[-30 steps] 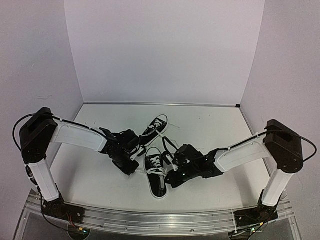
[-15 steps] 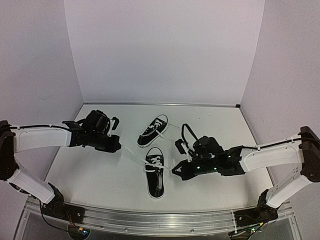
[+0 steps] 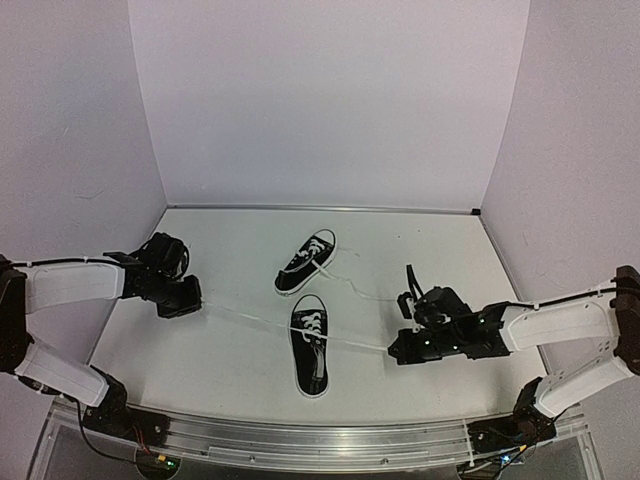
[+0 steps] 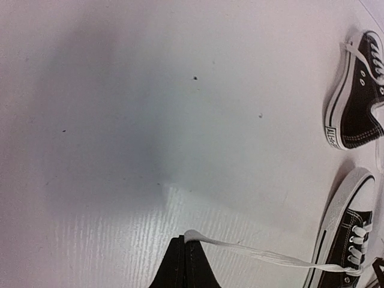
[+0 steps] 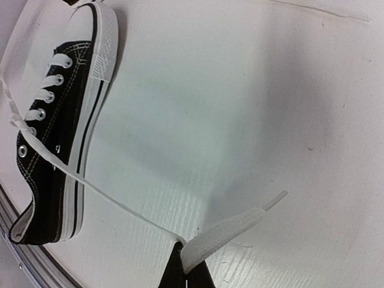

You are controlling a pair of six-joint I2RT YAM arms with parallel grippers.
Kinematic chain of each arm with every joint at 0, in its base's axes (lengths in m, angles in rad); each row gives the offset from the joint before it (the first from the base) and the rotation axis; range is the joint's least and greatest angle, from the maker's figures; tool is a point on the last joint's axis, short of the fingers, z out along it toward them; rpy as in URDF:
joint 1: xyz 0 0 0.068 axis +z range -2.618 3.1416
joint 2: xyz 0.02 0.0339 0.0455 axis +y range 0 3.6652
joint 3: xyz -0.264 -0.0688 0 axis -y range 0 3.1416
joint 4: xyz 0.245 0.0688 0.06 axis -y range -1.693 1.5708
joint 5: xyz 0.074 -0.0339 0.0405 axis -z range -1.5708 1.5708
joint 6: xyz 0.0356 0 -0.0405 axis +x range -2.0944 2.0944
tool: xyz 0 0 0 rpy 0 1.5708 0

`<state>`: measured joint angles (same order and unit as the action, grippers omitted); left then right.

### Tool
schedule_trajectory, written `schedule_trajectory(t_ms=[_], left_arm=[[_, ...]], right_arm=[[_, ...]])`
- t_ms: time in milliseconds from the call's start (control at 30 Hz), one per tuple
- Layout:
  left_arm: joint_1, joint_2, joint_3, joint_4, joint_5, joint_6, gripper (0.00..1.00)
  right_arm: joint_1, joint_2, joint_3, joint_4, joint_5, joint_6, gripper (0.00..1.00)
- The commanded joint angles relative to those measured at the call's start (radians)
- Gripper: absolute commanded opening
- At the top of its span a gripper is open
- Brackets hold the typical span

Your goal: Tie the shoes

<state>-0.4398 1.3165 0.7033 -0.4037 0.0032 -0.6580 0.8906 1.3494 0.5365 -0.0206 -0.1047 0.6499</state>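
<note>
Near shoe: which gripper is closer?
Right. The right gripper is just right of the near shoe; the left gripper is farther out on its left. Both jaws are shut on its lace.

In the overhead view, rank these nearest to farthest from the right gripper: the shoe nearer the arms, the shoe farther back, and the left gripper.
From the right gripper:
1. The nearer shoe, just to its left, front centre.
2. The farther shoe, behind that one, farther back.
3. The left gripper, far over on the left side.

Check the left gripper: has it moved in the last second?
Yes. The left gripper swung left, from beside the near shoe toward the left wall, pulling its lace.
</note>
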Motion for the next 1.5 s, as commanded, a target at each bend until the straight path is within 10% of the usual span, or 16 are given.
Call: schedule_trajectory(t_ms=[0, 633, 1067, 1200, 1300, 1467], left_arm=[[0.087, -0.05, -0.031, -0.031, -0.009, -0.072, 0.0], [0.167, 0.033, -0.066, 0.039, 0.129, -0.022, 0.0], [0.129, 0.064, -0.028, 0.041, 0.261, 0.175, 0.0], [0.119, 0.05, -0.03, 0.026, 0.269, 0.193, 0.15], [0.119, 0.009, -0.037, 0.011, 0.242, 0.182, 0.49], [0.119, -0.067, -0.001, -0.058, 0.131, 0.162, 0.8]], right_arm=[[-0.004, -0.081, -0.034, -0.042, 0.063, 0.059, 0.0], [-0.018, -0.417, -0.001, -0.469, 0.424, 0.392, 0.0], [-0.033, -0.185, 0.015, -0.213, 0.206, 0.193, 0.01], [-0.032, -0.143, 0.031, -0.17, 0.177, 0.158, 0.16], [-0.032, -0.144, 0.044, -0.169, 0.173, 0.148, 0.6], [-0.032, -0.242, 0.056, -0.214, 0.215, 0.157, 0.92]])
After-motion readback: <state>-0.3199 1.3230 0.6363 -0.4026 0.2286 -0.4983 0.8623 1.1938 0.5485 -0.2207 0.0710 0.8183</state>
